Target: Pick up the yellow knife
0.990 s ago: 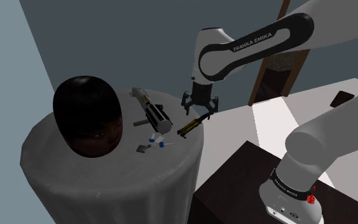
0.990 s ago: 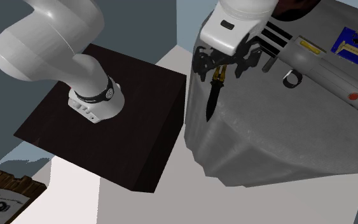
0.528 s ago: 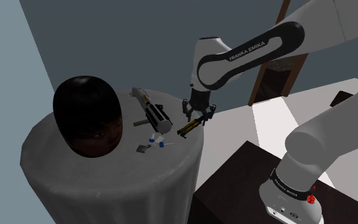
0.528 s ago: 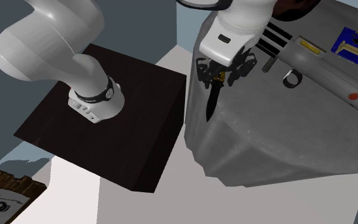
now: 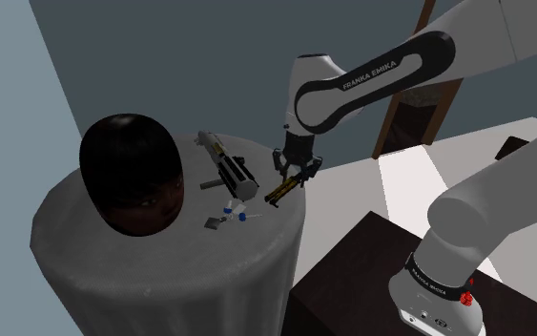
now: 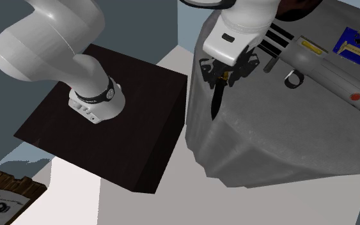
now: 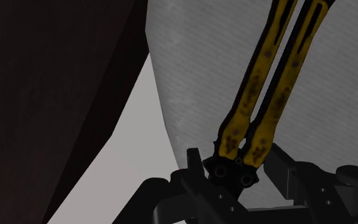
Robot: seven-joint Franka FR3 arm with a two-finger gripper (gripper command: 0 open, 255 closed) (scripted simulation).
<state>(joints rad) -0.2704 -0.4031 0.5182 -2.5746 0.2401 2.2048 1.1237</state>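
Yellow knife (image 5: 281, 190) (image 6: 215, 102) (image 7: 252, 89) lies at the rim of the grey-draped round tabletop (image 5: 161, 267), on the shoulder view's right, its two yellow-and-black handles side by side. It rests on the cloth, not lifted. The gripper (image 5: 293, 173) (image 6: 224, 73) (image 7: 238, 175) is down on it, fingers open on either side of the pivot end. A dark head (image 5: 128, 177) and a toy gun (image 5: 228, 170) sit further left.
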